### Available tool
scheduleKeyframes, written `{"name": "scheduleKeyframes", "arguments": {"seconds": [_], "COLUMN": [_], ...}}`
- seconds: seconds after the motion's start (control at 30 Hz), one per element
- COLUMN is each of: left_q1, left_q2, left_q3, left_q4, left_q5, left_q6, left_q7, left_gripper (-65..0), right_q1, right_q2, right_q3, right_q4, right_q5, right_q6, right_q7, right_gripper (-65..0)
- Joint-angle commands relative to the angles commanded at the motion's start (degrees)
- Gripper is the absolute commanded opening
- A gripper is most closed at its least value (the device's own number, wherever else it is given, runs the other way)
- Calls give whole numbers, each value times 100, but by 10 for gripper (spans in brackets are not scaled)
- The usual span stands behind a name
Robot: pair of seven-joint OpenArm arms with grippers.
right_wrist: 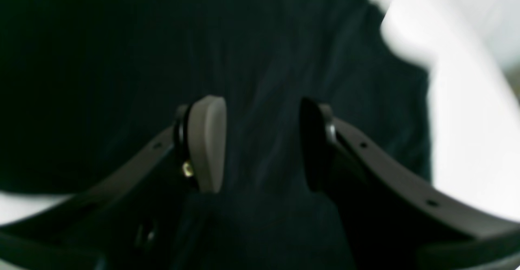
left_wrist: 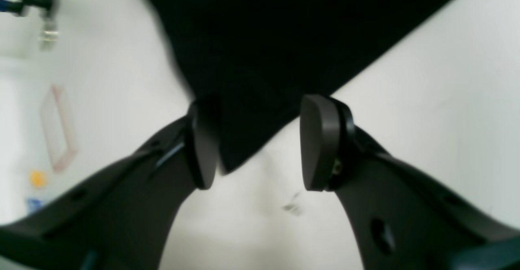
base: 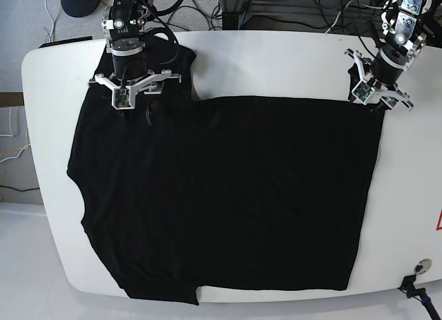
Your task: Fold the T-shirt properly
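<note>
The black T-shirt (base: 221, 195) lies spread flat over most of the white table (base: 276, 57), its straight hem edge to the right and a sleeve at the far left. My left gripper (base: 378, 90) is over the shirt's far right corner. In the left wrist view it (left_wrist: 260, 144) is open, with the corner tip of the shirt (left_wrist: 260, 58) lying between the pads. My right gripper (base: 135, 86) is over the far left sleeve. In the right wrist view it (right_wrist: 260, 144) is open, close above wrinkled black fabric (right_wrist: 101, 79), holding nothing.
A red marking (base: 438, 220) and a small metal fitting (base: 421, 267) sit at the table's right edge. Cables and stands (base: 207, 9) lie beyond the far edge. The left wrist view shows a pink outline (left_wrist: 59, 127) on the table.
</note>
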Motion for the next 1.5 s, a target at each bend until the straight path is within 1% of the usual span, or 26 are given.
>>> {"name": "scheduleKeyframes", "arguments": {"seconds": [0.07,0.13,0.2,0.33,0.43,0.5,0.57,0.63,0.7,0.73,0.83,0.93,1.03,1.07,1.1,1.13,1.17,1.2,1.37,1.5], "left_q1": [-132,-176,-176,-158,-149,-141,-26,0,0,-9,-9,-18,-18,-18,-18,-18,-18,-18,-18,-18], "left_q2": [246,501,571,580,536,519,440,431,448,448,457,457,457,457,457,457,457,457,457,457], "left_q3": [0,0,0,0,-26,-114,-308,-448,-624,-738,-941,-941,-932,-923,-923,-914,-914,-905,-905,-905], "left_q4": [-378,-536,-563,-536,-431,-167,141,466,651,712,738,721,712,712,712,712,712,712,703,703], "left_q5": [-9,-9,-9,-9,-9,-18,-18,-18,-18,-18,-18,-18,-18,-18,-18,-18,-9,-9,-9,-9], "left_q6": [0,-9,-9,-9,-9,-9,-18,-185,-334,-378,-378,-378,-378,-378,-378,-378,-378,-378,-378,-378], "left_q7": [-18,-18,-18,-18,-26,-26,-26,-26,-26,-26,-26,-26,-26,-26,-26,-26,-26,-26,-26,-26], "left_gripper": [-360,-360,-360,-360,-360,-360,-360,-360,-360,-360,-360,-360,-360,-360,-360,-360,-360,-360,-360,-360], "right_q1": [141,193,273,264,123,-26,-132,-149,-167,-167,-149,18,97,97,88,70,53,44,-70,-70], "right_q2": [-44,-44,-44,-18,-18,-18,-18,-18,-18,-18,-35,-35,-26,-9,9,79,211,369,1108,1749], "right_q3": [-35,-97,-193,-202,-158,-158,-158,-158,-158,-158,-158,-149,-62,-44,-35,-35,-26,-26,-26,-26], "right_q4": [-62,-167,-273,-369,-158,167,264,264,273,273,264,237,237,237,229,229,229,229,220,-18], "right_q5": [0,18,-9,18,26,26,18,18,18,18,18,26,26,26,-26,-35,-35,-35,-35,-35], "right_q6": [0,0,0,0,9,9,9,9,9,9,0,0,9,79,220,343,422,448,448,457], "right_q7": [-70,-237,-316,-378,-343,-176,88,229,264,369,563,492,-26,-70,-79,-88,-88,-97,-237,-246], "right_gripper": [-361,-361,-361,-361,-362,-362,-362,-362,-362,-362,-362,-362,-362,-362,-362,-362,-362,-362,-362,-362]}}
